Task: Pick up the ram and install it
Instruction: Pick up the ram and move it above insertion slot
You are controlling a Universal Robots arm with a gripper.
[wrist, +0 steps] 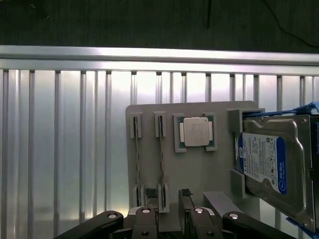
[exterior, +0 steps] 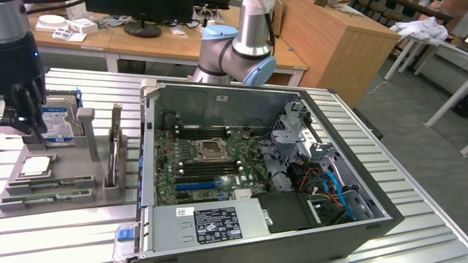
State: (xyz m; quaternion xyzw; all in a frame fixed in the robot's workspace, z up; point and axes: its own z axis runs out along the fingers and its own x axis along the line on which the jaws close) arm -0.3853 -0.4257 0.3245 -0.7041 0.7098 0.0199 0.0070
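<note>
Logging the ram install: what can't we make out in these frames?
1. Ram sticks: wrist view, seen edge-on, chips unreadable.
2. Hard drive: exterior view, partly behind the tool; wrist view, cut off by the frame edge.
3. Motherboard ram slots: exterior view, too small to tell the latches' state.

In the exterior view the gripper [exterior: 22, 115] is cut off by the top and left edges, and it covers one side of the hard drive [exterior: 60, 123]. The tray [exterior: 73, 164] runs off the exterior view's left edge. In the wrist view the picture's edge crops both the gripper's body and the hard drive. The two ram sticks [wrist: 137, 159] stand edge-on there as thin lines with their chips unseen, and which one the task means cannot be told.
</note>
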